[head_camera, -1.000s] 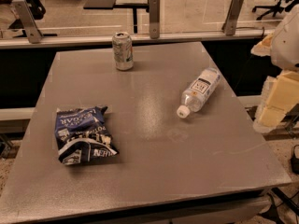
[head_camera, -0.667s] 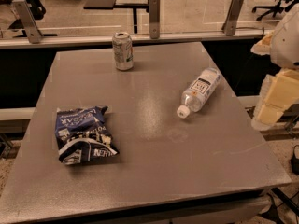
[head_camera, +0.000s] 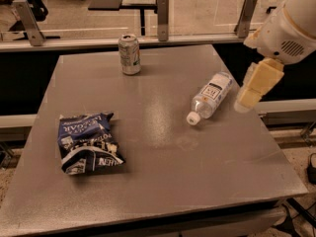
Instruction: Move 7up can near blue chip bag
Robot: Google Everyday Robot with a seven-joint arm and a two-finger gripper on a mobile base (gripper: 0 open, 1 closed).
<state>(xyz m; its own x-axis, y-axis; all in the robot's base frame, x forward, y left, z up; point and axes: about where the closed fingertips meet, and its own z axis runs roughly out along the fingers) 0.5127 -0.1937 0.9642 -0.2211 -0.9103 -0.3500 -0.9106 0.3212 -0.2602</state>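
The 7up can (head_camera: 129, 54), silvery with faint green markings, stands upright near the far edge of the grey table (head_camera: 163, 191), left of centre. The blue chip bag (head_camera: 88, 142) lies flat near the table's left side, well in front of the can. My gripper (head_camera: 245, 100) hangs from the white arm (head_camera: 291, 28) at the right, above the table's right edge, next to the water bottle and far from the can. It holds nothing.
A clear plastic water bottle (head_camera: 211, 96) with a white cap lies on its side right of centre, cap toward me. A low rail with metal posts (head_camera: 162, 11) runs behind the table. Office chairs stand on the floor beyond.
My arm and gripper have moved left and slightly up, from beyond the table's right edge to over it, beside the bottle. The can, bag and bottle have not moved.
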